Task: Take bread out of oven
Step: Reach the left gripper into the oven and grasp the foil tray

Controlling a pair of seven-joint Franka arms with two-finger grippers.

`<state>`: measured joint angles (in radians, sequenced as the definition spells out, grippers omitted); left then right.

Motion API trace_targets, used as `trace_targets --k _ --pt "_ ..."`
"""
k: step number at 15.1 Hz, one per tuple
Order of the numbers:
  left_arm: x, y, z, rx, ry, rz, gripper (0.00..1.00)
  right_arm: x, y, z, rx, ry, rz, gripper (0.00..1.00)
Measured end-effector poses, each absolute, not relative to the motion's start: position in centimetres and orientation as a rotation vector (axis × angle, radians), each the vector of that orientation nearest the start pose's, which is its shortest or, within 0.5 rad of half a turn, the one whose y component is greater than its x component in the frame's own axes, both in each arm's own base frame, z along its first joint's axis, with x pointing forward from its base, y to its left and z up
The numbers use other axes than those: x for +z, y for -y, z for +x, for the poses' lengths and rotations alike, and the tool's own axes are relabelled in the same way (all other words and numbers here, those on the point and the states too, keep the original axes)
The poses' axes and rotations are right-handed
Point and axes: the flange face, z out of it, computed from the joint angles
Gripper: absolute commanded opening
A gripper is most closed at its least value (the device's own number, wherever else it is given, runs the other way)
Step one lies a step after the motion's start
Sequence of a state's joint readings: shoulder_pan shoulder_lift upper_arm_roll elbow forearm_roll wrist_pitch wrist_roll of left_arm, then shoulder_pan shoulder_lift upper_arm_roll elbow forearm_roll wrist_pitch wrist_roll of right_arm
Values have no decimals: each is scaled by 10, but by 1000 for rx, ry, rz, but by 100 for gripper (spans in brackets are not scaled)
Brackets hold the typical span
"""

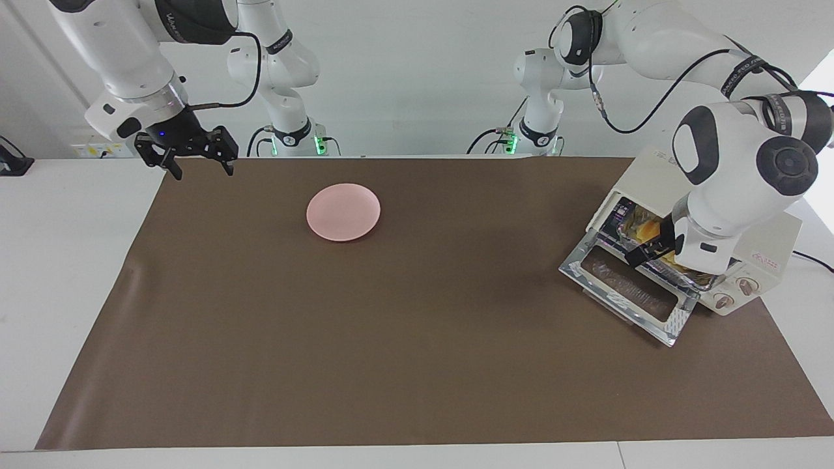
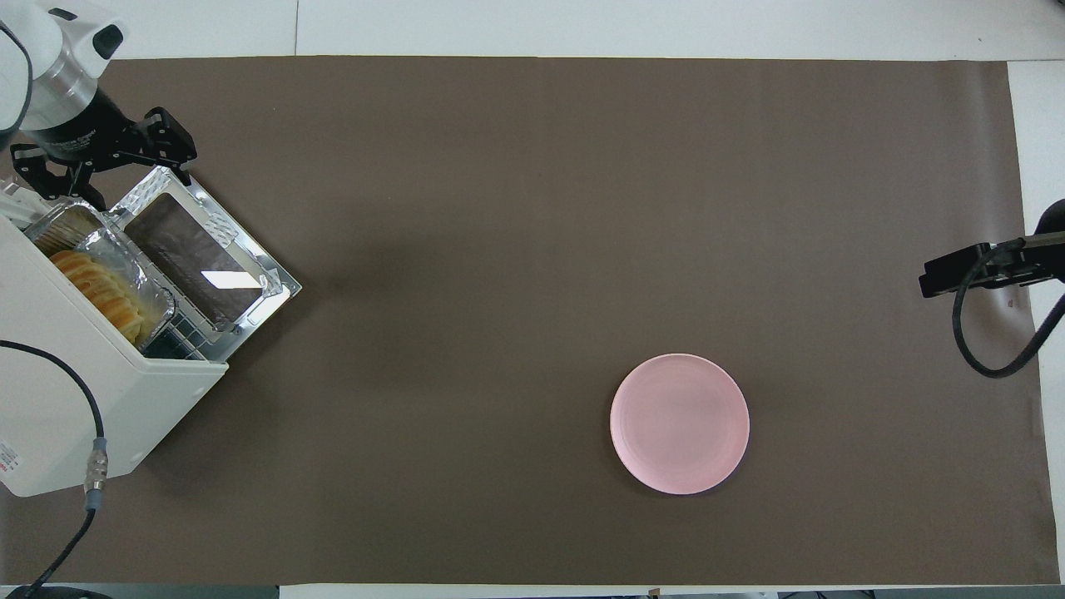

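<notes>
The toaster oven [image 1: 723, 228] stands at the left arm's end of the table with its glass door [image 1: 629, 286] folded down flat, so the bread [image 2: 96, 287] is reachable: it lies in a crinkled foil tray [image 2: 112, 262] on the rack inside the oven, a long golden-yellow loaf with crosswise ridges. The left gripper [image 2: 104, 162] hangs with spread fingers and holding nothing above the door's end and the oven mouth, I think to come down on the loaf, while the right gripper [image 1: 192, 156], also spread and empty, waits well apart from the oven, and a pink plate [image 1: 343, 212] lies between them, probably to receive the bread
</notes>
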<state>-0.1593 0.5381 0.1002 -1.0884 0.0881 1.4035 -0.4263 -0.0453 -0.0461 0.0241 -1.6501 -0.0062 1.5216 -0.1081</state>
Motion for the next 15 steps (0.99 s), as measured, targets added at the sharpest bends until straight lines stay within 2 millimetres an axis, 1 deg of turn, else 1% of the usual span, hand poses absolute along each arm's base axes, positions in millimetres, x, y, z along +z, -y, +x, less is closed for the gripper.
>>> trace_targets --k 2,4,7,10,14,15 --pt "479 43 681 238 579 -2824 100 608 12 533 130 136 -3138 100" --pt "460 31 677 221 609 -2771 100 608 12 533 130 136 -3138 100" --pt "446 15 666 211 645 -2756 100 608 12 533 130 136 -3138 100" --pt "426 5 652 223 672 -2745 100 608 12 533 130 136 -3138 100" --pt "401 0 639 234 687 -2742 100 608 12 533 130 136 -3138 100" --pt "396 -1 637 237 690 -2741 98 608 12 533 130 136 -3138 100"
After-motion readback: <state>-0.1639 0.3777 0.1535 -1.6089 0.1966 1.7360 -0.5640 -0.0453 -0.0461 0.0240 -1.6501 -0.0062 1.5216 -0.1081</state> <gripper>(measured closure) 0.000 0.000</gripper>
